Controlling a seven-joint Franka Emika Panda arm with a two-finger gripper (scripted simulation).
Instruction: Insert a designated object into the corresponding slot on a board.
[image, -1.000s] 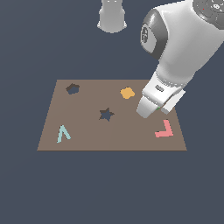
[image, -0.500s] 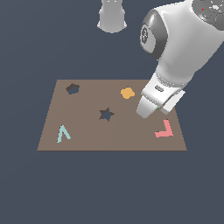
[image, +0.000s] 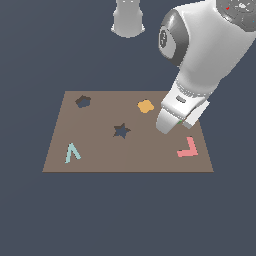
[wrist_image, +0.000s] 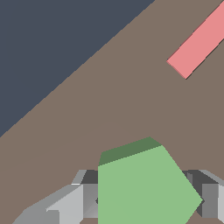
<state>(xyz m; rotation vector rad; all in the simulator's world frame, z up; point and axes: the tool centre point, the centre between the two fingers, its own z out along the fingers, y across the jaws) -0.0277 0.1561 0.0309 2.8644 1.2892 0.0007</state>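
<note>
Block: small flat green pentagon block (wrist_image: 142, 186) lies on the large flat brown board (image: 100, 150), near the pink L-shaped piece (image: 188, 148).
Gripper (wrist_image: 144, 203): fingers straddle the block; contact cannot be told.
Handling: likely light, rigid; grasp a flat edge and the opposite corner.
Slot: dark pentagon cutout (image: 83, 101), well apart.
</note>
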